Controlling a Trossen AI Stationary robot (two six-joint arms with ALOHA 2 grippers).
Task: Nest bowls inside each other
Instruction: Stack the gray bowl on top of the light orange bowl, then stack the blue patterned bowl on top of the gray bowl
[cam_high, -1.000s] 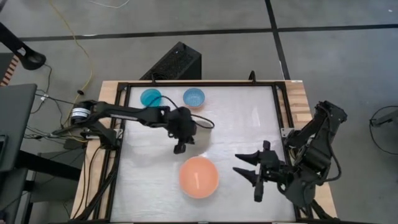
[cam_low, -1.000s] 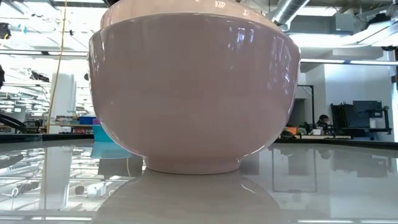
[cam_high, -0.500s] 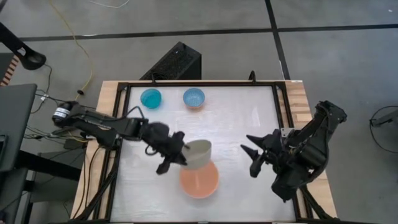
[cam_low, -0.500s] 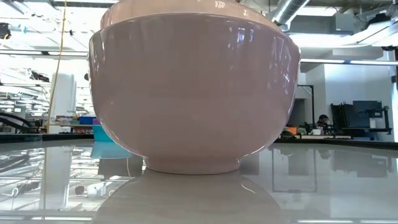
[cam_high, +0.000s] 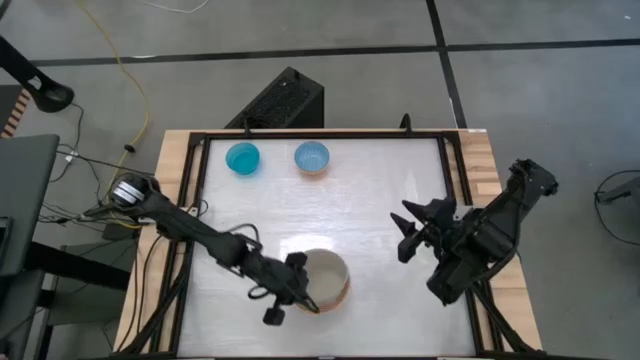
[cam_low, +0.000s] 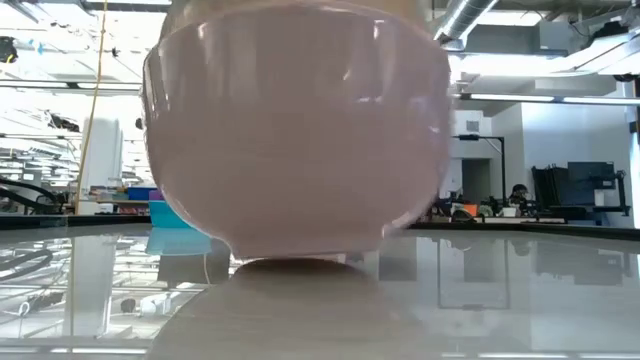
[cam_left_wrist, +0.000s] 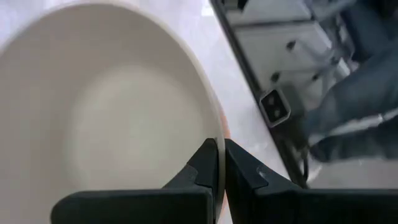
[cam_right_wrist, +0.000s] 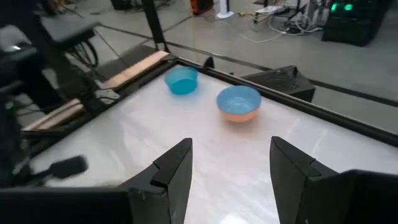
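Observation:
A beige-grey bowl (cam_high: 323, 273) sits over the salmon-pink bowl (cam_high: 344, 293) near the table's front edge, so only a strip of salmon rim shows. My left gripper (cam_high: 304, 297) is shut on the beige-grey bowl. In the low view the salmon-pink bowl (cam_low: 300, 140) fills the middle of the picture and is blurred. A cyan bowl (cam_high: 243, 157) and a lighter blue bowl (cam_high: 312, 156) rest on their bases at the far edge. My right gripper (cam_high: 403, 235) hangs open above the table's right side, with nothing between its fingers. My left gripper pinches the beige-grey bowl's rim (cam_left_wrist: 211, 134) on its near left side, one finger inside the bowl and one outside. The fingers come slanting down from the table's near left. The bowl sits mouth up inside the salmon-pink bowl's rim; whether it rests there I cannot tell.
Black frame rails (cam_high: 190, 180) run along the table's edges. The white tabletop (cam_high: 370, 190) lies bare between the two blue bowls and the stacked pair. In the right wrist view the lighter blue bowl (cam_right_wrist: 239, 101) shows an orange underside.
My left gripper has carried the beige-grey bowl from the table's middle toward the near edge and brought it down over the salmon-pink bowl, which it now nearly covers. My right gripper has drawn back toward the far edge and turned, still open.

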